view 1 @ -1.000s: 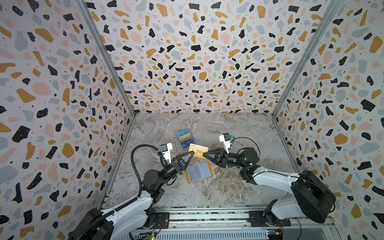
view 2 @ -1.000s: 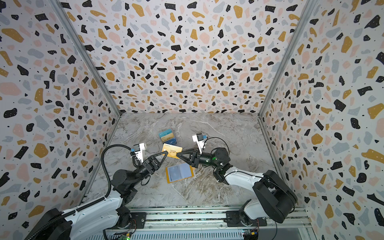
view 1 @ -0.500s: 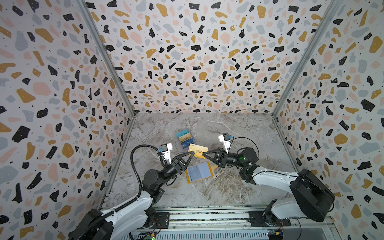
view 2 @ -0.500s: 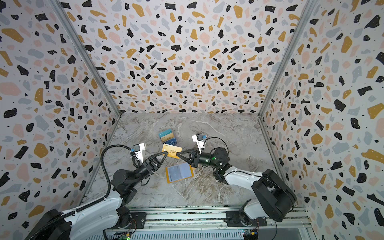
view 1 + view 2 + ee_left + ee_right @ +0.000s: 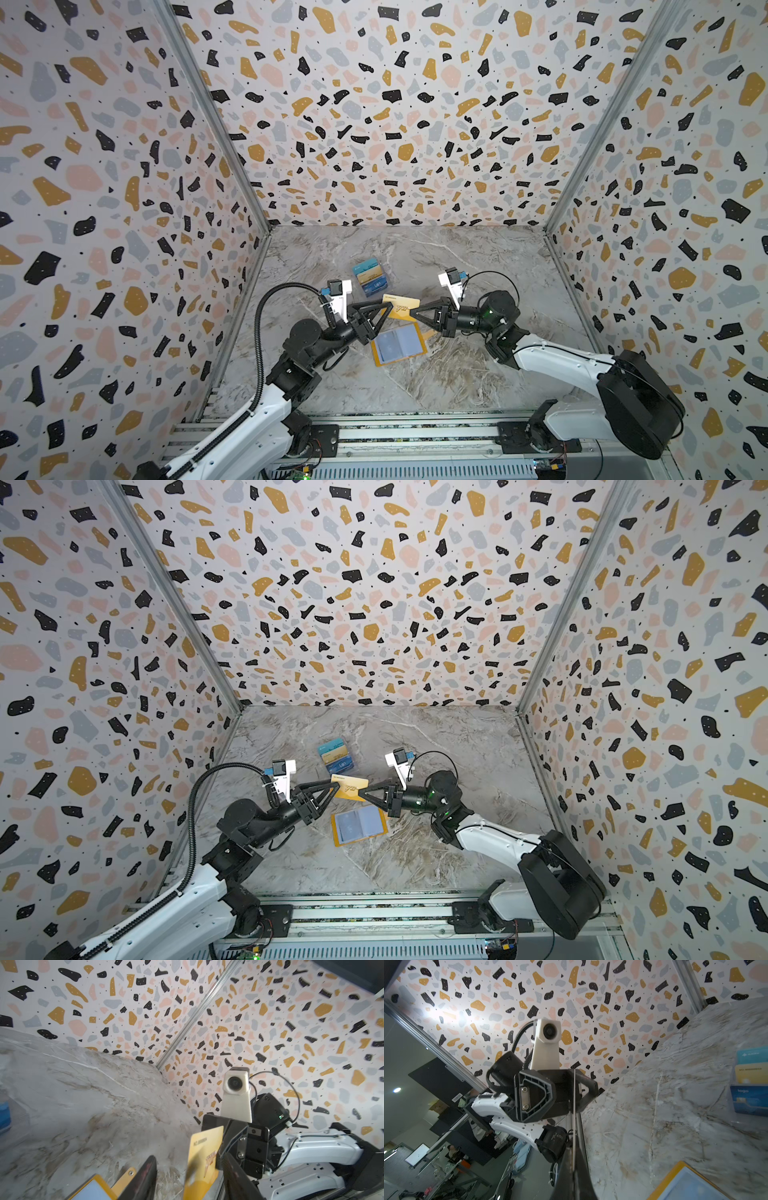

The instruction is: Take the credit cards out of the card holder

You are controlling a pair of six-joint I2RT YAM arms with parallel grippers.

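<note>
Above the desk (image 5: pixel 457 374), near the opened card holder (image 5: pixel 399 345), the gold-yellow credit card (image 5: pixel 402 304) is clamped by the right tool (image 5: pixel 417 312); the jaws of the left tool (image 5: pixel 387 309) are parted around its other end.

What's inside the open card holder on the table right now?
Only pale blue-grey sleeves show inside the card holder; no card face is visible. A card tucked behind the cloudy sleeves cannot be ruled out. The gold card is out, pinched in the right gripper.
</note>
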